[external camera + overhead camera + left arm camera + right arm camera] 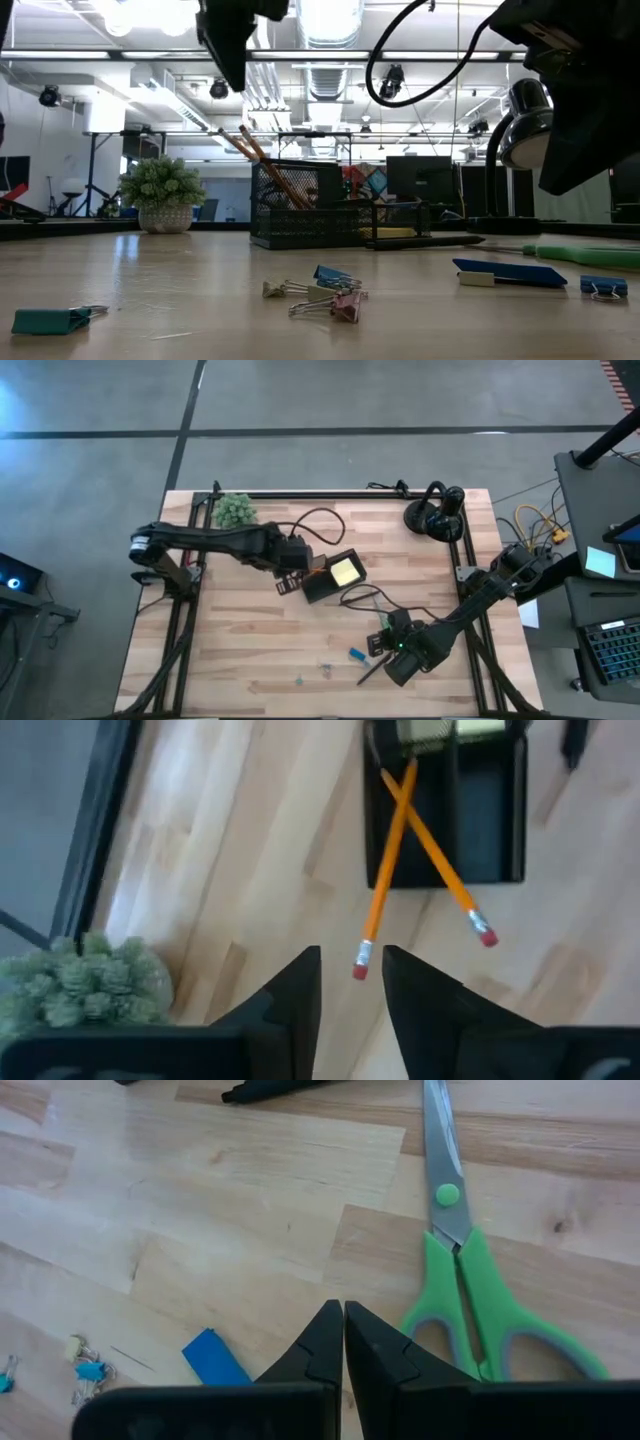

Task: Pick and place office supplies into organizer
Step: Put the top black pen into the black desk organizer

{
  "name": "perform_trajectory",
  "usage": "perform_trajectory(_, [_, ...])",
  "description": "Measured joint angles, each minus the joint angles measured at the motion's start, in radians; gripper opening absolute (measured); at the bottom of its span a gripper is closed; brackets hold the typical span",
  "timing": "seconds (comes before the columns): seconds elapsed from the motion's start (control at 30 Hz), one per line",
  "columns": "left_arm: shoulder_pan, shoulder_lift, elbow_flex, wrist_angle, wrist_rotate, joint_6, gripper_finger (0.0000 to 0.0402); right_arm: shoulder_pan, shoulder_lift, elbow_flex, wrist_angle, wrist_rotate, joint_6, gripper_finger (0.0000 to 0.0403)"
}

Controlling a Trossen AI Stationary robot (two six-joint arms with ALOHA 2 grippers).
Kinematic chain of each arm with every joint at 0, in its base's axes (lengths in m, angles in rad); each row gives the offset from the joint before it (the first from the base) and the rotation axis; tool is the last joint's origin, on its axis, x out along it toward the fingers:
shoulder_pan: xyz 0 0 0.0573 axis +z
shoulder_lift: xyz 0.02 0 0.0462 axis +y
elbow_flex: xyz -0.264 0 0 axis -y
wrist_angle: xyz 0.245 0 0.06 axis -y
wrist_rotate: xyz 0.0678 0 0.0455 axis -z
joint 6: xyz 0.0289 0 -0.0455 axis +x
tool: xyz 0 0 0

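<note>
Green handles mark the scissors point(470, 1270), which lie flat on the wooden table point(230, 650) just at one o'clock of the right gripper point(343, 1342), blades running away toward twelve. That gripper hangs low over the near right part of the table with its fingers pressed together and nothing between them. A small blue piece point(214, 1360) sits at its eight o'clock, binder clips point(315, 292) lie scattered farther that way, and a black pen point(290, 1088) rests beyond the scissors.

Farther in, at mid-table, the left gripper point(350, 982) hovers above the black mesh organizer point(322, 584), its fingers parted and empty. Two orange pencils point(415, 845) stand crossed in the organizer's end compartment, erasers leaning up toward that gripper; a yellow sticky-note pad point(344, 571) lies in the section beyond.

Judging by position, the right arm is much the nearer to the scissors, and the organizer lies at about ten o'clock from it in the overhead view. The potted plant point(234, 510) stands at the far left edge.
</note>
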Motion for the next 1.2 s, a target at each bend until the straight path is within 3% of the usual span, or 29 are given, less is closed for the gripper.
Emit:
perform_trajectory(0.27, [-0.038, -0.083, 0.003, 0.037, -0.005, -0.097, 0.0102, 0.000, 0.000, -0.008, 0.002, -0.014, -0.005, 0.0009])
perform_trajectory(0.63, [-0.257, -0.235, -0.011, 0.456, -0.013, -0.240, 0.0103, 0.000, -0.016, -0.012, 0.088, -0.056, -0.114, 0.0009])
perform_trajectory(0.93, [-0.442, -0.181, -0.080, 0.744, -0.015, -0.317, 0.0103, 0.021, -0.098, -0.004, 0.361, -0.064, -0.399, 0.0009])
perform_trajectory(1.2, [-0.570, -0.075, -0.115, 1.080, -0.026, -0.325, 0.0103, 0.114, -0.165, 0.024, 0.392, 0.044, -0.467, 0.0009])
